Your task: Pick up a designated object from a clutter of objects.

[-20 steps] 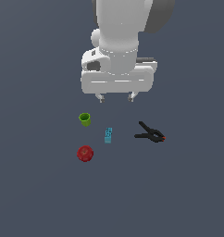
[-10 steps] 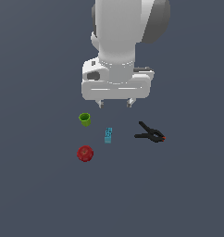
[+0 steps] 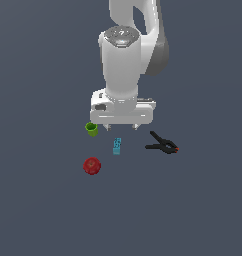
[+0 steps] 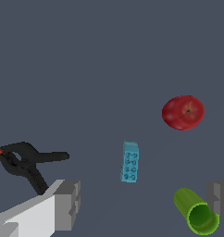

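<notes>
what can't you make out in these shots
- Fingers: in the wrist view the picture's edge cuts off part of the right one's tip; in the exterior view the hand hides all but two stubs.
- Green cup: in the exterior view the hand overlaps its upper edge.
- Cyan brick: too small in the exterior view to count its studs.
- Clamp: jaw detail too small in the exterior view.

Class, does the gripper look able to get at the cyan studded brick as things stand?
Probably yes. The cyan studded brick lies alone on the floor, apart from the green cup, red fruit and black clamp. The gripper hangs open just behind it, nothing between.
</notes>
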Available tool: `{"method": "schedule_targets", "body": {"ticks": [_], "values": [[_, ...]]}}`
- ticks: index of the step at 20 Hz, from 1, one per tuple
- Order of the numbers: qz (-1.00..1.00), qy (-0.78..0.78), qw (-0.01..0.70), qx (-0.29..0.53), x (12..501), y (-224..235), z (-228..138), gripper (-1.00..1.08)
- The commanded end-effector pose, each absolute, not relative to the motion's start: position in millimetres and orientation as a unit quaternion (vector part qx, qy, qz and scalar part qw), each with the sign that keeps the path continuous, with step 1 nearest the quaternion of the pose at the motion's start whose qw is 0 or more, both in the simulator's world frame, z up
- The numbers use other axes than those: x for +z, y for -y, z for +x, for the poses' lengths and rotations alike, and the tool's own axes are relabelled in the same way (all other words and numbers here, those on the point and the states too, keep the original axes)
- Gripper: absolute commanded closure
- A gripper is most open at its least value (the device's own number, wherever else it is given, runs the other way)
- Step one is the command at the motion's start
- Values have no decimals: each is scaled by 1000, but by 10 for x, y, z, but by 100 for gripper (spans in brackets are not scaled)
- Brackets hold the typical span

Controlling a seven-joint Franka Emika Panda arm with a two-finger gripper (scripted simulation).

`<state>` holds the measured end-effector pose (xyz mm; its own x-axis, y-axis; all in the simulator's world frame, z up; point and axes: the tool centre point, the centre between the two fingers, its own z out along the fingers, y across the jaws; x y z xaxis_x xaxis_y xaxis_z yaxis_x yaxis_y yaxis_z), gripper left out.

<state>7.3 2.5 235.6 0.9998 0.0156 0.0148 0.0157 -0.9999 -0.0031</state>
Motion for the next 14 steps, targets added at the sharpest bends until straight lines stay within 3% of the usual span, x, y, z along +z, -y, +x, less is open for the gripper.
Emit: {"method": "schedule_targets", "body": {"ticks": [1, 14], "values": [[-1000, 1, 2, -6, 2094, 8, 33, -92], [-1000, -31, 1, -1, 996, 152, -334, -92]]}}
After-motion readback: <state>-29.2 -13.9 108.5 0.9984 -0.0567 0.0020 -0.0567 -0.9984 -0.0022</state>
